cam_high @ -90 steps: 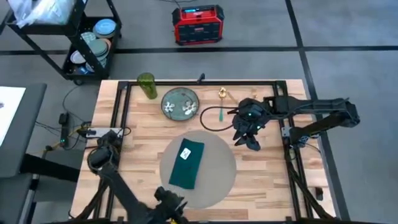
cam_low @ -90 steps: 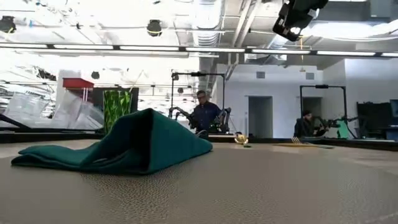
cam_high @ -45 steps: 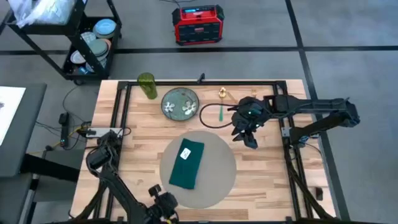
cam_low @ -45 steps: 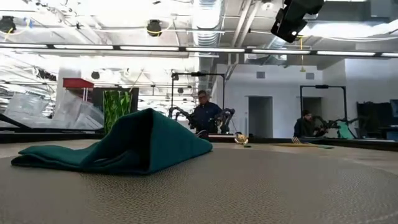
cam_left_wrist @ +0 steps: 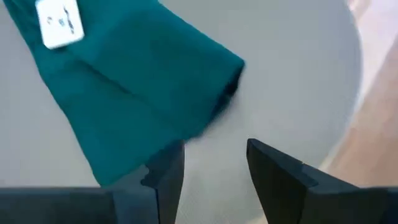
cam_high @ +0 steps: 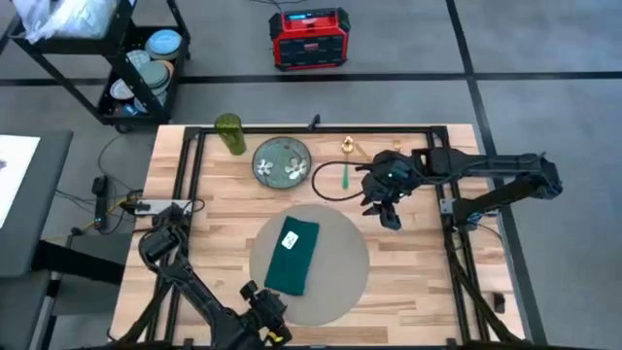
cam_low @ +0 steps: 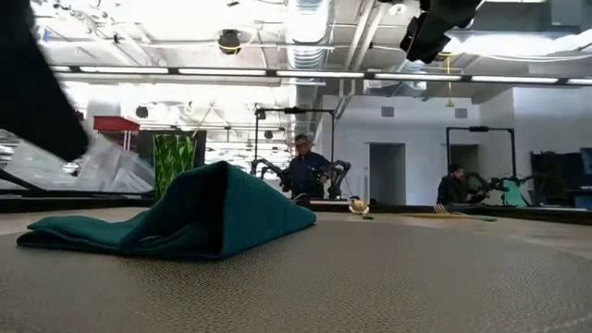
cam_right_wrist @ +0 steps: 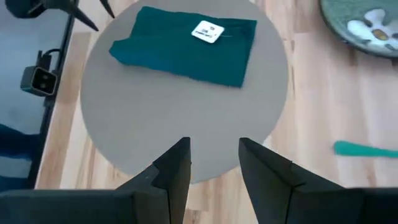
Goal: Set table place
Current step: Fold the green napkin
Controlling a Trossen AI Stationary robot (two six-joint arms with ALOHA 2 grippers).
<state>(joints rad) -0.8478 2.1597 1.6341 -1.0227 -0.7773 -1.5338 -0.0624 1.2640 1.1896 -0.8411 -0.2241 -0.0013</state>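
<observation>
The round grey placemat [cam_high: 340,272] lies on the wooden table [cam_high: 418,282], with a folded teal napkin [cam_high: 293,255] bearing a white tag on its left half. My left gripper [cam_high: 272,306] hovers open at the placemat's near edge, just short of the napkin's near end [cam_left_wrist: 124,87]. My right gripper [cam_high: 391,218] hangs open in the air above the table, right of the placemat [cam_right_wrist: 186,118]. The green patterned plate [cam_high: 282,160] sits on the wood beyond the placemat.
A green glass [cam_high: 229,134] stands at the far left. A green-handled utensil [cam_high: 344,176], a gold piece [cam_high: 348,148] and a black cable loop [cam_high: 326,194] lie right of the plate. A black rail frame [cam_high: 321,127] borders the table. People show in the room behind.
My right gripper has stayed in about the same place. My left arm has shifted at the placemat's near edge and now shows as a dark blur at the left of the low view. The napkin has stayed where it was.
</observation>
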